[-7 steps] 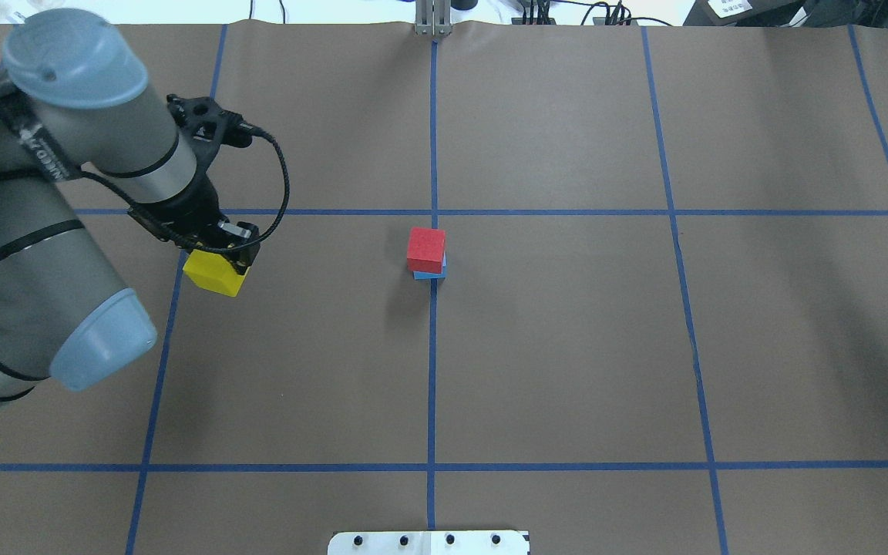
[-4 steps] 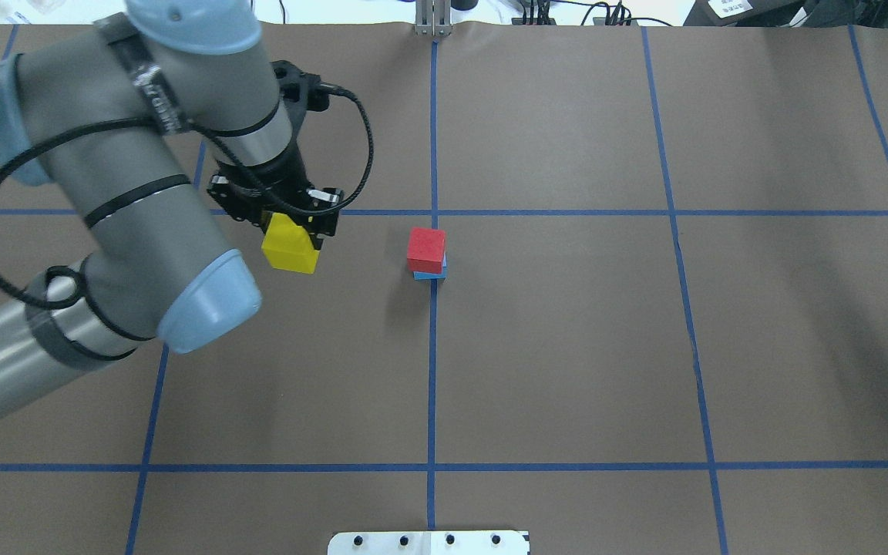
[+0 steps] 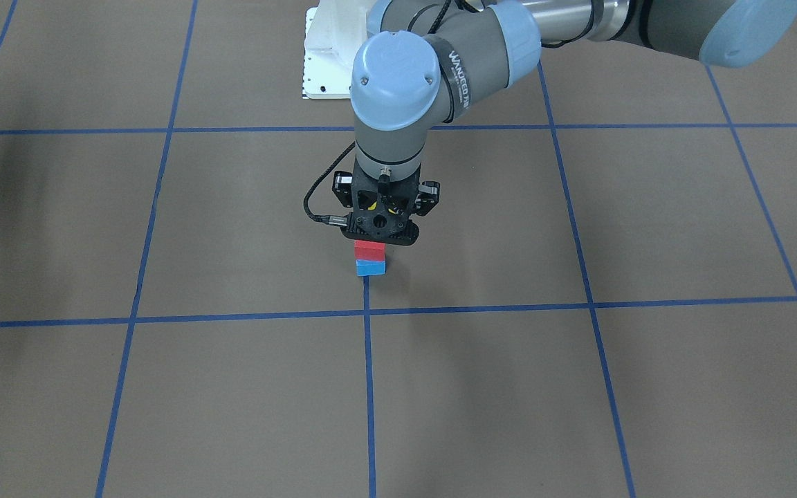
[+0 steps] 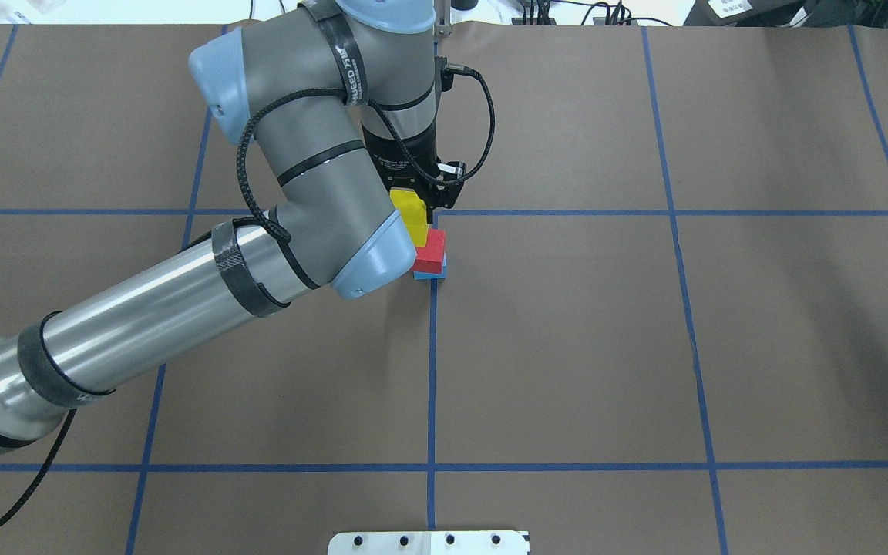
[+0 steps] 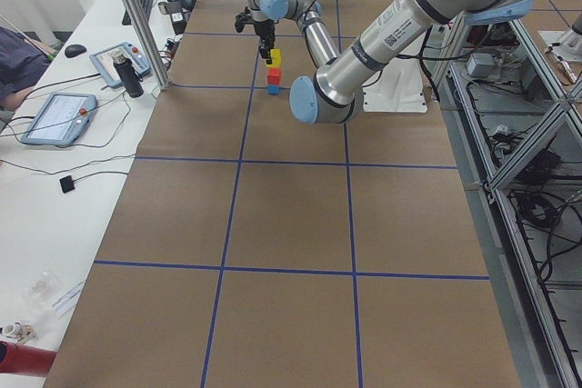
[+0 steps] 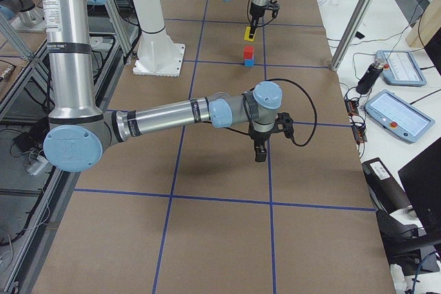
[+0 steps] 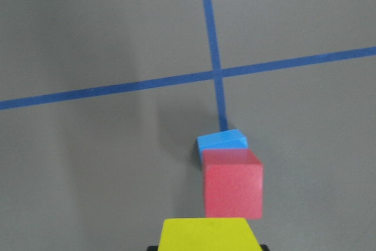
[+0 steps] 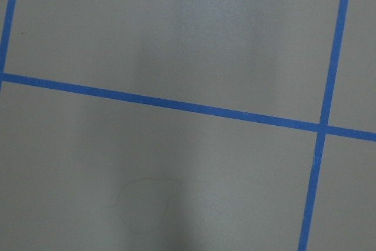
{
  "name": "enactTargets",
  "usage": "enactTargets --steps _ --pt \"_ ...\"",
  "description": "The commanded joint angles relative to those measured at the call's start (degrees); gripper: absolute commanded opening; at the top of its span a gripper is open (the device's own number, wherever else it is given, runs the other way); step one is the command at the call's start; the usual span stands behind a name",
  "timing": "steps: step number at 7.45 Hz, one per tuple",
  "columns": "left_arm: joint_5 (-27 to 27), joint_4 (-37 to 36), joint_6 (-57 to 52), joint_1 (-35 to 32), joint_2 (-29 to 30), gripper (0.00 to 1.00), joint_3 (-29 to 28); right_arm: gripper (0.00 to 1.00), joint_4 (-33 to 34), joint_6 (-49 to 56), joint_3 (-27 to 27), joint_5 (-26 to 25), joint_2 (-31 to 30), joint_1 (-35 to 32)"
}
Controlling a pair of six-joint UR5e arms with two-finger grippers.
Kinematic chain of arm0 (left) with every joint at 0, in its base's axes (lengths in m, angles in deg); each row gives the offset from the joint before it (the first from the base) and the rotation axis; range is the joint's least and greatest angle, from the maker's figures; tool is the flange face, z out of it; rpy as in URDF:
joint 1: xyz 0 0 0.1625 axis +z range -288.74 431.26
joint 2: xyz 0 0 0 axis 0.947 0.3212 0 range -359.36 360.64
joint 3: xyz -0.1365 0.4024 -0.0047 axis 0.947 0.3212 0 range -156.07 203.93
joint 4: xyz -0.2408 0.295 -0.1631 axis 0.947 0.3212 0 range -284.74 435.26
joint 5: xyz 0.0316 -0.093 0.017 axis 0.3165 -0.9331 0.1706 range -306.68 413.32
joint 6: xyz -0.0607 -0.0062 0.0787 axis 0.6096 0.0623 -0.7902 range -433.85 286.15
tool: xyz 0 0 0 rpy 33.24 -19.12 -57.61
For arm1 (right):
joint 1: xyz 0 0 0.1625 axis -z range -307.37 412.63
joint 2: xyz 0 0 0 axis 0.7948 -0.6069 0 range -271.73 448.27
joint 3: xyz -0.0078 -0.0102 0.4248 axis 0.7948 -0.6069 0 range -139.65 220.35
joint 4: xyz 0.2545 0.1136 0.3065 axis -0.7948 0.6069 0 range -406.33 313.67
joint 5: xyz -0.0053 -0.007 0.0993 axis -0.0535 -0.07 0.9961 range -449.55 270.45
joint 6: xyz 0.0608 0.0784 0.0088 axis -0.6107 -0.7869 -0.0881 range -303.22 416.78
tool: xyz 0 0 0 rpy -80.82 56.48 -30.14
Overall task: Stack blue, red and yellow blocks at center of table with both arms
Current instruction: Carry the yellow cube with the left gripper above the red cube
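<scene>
A red block (image 4: 432, 250) sits on a blue block (image 4: 430, 273) at the table's centre, where the blue tape lines cross. My left gripper (image 4: 415, 202) is shut on a yellow block (image 4: 412, 217) and holds it in the air, close above the stack. In the left wrist view the yellow block (image 7: 205, 234) is at the bottom edge, with the red block (image 7: 232, 183) and blue block (image 7: 222, 140) just ahead of it. My right gripper (image 6: 260, 153) hangs over bare table far from the stack. I cannot tell whether it is open.
The robot's white base plate (image 4: 428, 542) is at the near table edge. Blue tape lines (image 4: 432, 370) divide the brown table cover. A side desk with tablets (image 6: 400, 111) runs along the far table edge.
My left arm has carried the yellow block to the right, from the left half of the table to just above the red-on-blue stack. The stack has not moved.
</scene>
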Motion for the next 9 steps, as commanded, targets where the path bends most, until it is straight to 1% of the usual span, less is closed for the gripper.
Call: enactTargets --steps 1,4,7,9 --pt "0.1 1.4 0.1 0.8 0.0 0.00 -0.9 0.99 0.0 -0.1 0.0 0.1 0.0 0.0" --pt "0.1 5.4 0.5 0.8 0.1 0.00 -3.9 0.99 0.0 -0.1 -0.1 0.1 0.0 0.0" --pt "0.1 5.4 0.5 1.7 0.1 0.00 -4.1 0.99 0.0 0.0 -0.3 0.1 0.2 0.1" --pt "0.1 6.2 2.4 1.9 0.1 0.00 -4.1 0.99 0.0 0.0 -0.3 0.1 0.1 0.1"
